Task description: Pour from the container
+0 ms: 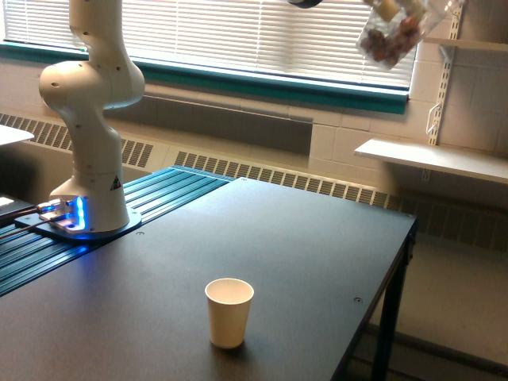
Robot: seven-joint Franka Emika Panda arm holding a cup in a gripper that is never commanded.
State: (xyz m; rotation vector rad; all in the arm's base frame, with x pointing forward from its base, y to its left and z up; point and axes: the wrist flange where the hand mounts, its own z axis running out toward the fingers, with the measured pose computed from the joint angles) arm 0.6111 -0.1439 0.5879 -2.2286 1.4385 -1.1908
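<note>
The clear container (393, 36) with reddish-brown pieces hangs tilted at the top of the exterior view, toward its right, cut by the frame's upper edge. My gripper is above the frame and does not show; only a dark bit of the arm (304, 3) peeks in at the top. A white paper cup (228, 311) stands upright on the dark table (317, 238), far below the container and to its left in the view. The cup's inside looks empty.
The arm's white base (89, 119) stands on a blue ribbed plate (159, 198) at the view's left. Blinds and a radiator line the back wall. White shelves (429, 159) hang at the right. The table's right edge drops off near the cup.
</note>
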